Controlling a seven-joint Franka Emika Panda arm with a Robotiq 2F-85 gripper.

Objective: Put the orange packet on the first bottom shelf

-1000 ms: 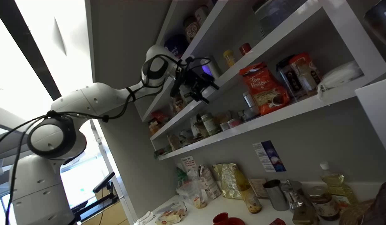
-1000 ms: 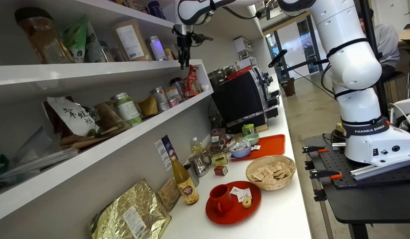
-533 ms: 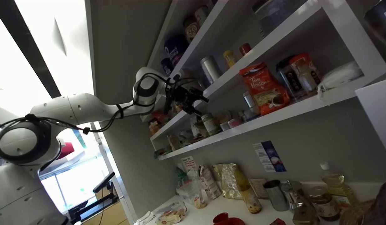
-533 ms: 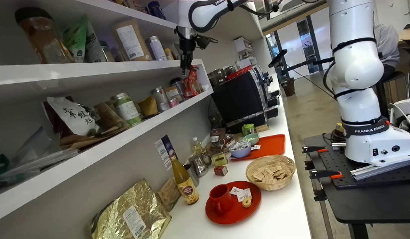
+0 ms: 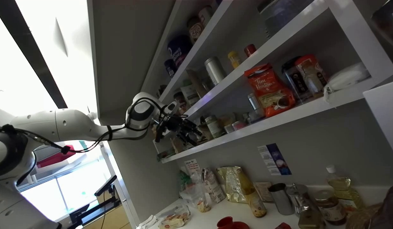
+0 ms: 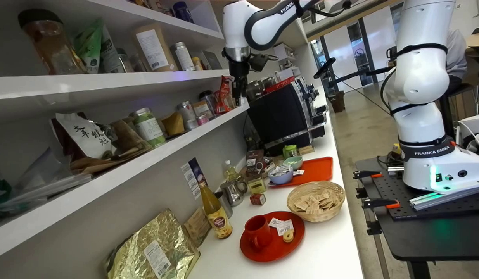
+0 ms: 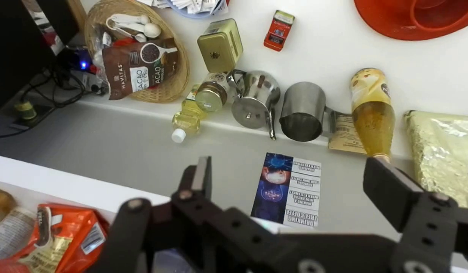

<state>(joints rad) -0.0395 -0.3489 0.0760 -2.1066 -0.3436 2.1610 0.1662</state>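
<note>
The orange packet [image 5: 272,90] is seen standing on the first bottom shelf [image 5: 311,109], well apart from the gripper [image 5: 198,138] and at 2 o'clock from it in an exterior view; beside the packet a dark-labelled container [image 5: 293,78] is set at 2 o'clock, and a white bag [image 5: 347,78] is laid farther off at 3 o'clock; on the higher shelf [image 5: 204,98] a silver canister [image 5: 215,70] is stood at 10 o'clock from the packet; in the wrist view the packet is shown at 8 o'clock from the centre; the 2 fingers [image 7: 199,174] are spread wide, and a printed card [image 7: 287,189] on the wall [image 7: 124,148] is framed between them; a metal jug [image 7: 304,112] is placed at 12 o'clock from the card; whether the bottom shelf is touched by the gripper cannot be told.
</note>
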